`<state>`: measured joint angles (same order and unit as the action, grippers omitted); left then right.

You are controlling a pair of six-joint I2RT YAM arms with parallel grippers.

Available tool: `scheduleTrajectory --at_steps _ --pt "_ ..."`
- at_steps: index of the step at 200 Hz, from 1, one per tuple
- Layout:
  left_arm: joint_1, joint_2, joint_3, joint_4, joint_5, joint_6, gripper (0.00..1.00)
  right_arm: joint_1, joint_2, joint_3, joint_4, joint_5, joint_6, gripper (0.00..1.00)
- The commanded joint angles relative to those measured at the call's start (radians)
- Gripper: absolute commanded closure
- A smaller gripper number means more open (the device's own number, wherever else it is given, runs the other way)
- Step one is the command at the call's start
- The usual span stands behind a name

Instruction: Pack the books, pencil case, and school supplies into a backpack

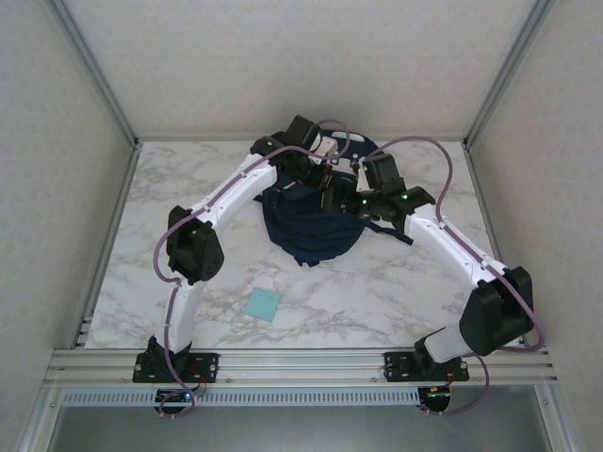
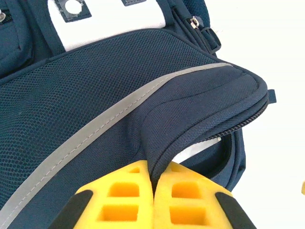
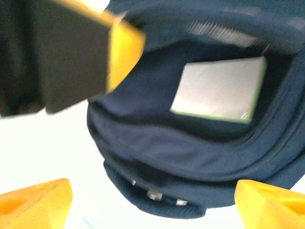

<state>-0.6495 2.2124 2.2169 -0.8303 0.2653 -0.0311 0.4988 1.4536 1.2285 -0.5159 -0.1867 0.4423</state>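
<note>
Holding the backpack (image 2: 95, 105) mouth open for loading.
The left pincer (image 2: 153, 191) is clenched on the flap, lifting it so the mouth gapes. The right pincer (image 3: 152, 202) is released and empty, with the lime green book (image 3: 219, 90) inside, just ahead of it.

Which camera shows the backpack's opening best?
Right wrist: it looks straight into the backpack, a book lying inside. Left wrist sees the flap edge pinched by the left gripper; top external has the arms crossing over it.
</note>
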Motion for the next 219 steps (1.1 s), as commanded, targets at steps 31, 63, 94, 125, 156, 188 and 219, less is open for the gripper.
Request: scheduleTrajectory --at_steps 31,63,94,125,156,188,219 --pt "0.045 0.018 0.064 0.016 0.123 -0.031 1.0 0.213 0.028 -0.109 -0.041 -0.064 -0.184 0.05" --pt "0.06 0.023 0.062 -0.011 0.188 -0.026 1.0 0.363 0.105 -0.126 0.081 -0.042 -0.263 0.05" --pt "0.067 0.021 0.046 -0.019 0.234 -0.032 1.0 0.465 0.225 -0.074 0.132 -0.022 -0.314 0.04" --pt "0.068 0.012 0.02 -0.012 0.254 -0.035 1.0 0.576 0.337 0.007 0.109 0.067 -0.373 0.02" --pt "0.068 0.004 0.003 -0.009 0.261 -0.035 1.0 0.647 0.432 0.091 0.045 0.141 -0.445 0.01" --pt "0.067 0.0 -0.003 -0.009 0.26 -0.033 1.0 0.687 0.51 0.177 -0.022 0.158 -0.482 0.01" --pt "0.068 0.002 -0.007 -0.011 0.257 -0.033 1.0 0.72 0.565 0.214 -0.042 0.17 -0.512 0.01"
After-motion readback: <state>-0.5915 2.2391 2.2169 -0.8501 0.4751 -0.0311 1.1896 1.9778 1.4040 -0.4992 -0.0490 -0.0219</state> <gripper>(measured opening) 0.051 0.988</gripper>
